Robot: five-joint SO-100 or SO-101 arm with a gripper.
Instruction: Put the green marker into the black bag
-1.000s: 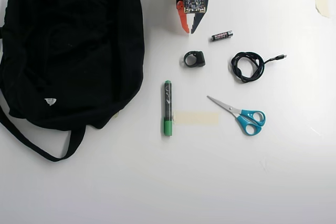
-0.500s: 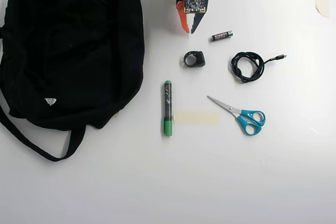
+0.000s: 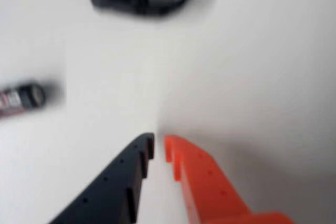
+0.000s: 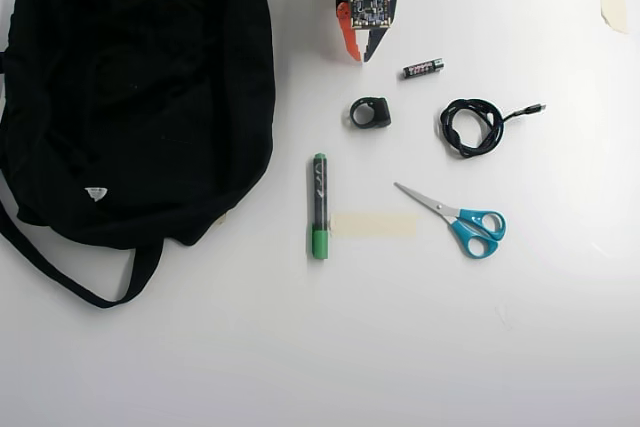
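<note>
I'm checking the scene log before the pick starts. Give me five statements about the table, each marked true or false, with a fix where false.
1. The green marker lies on the table, outside the black bag. True.
2. The gripper holds the marker. False: it is near the top of the overhead view, apart from the marker, with nothing between its nearly closed fingers.
3. The scissors have blue handles. True.
4. The coiled black cable lies inside the bag. False: it is on the table, right of the bag in the overhead view.
5. A strip of tape lies beside the marker. True.
</note>
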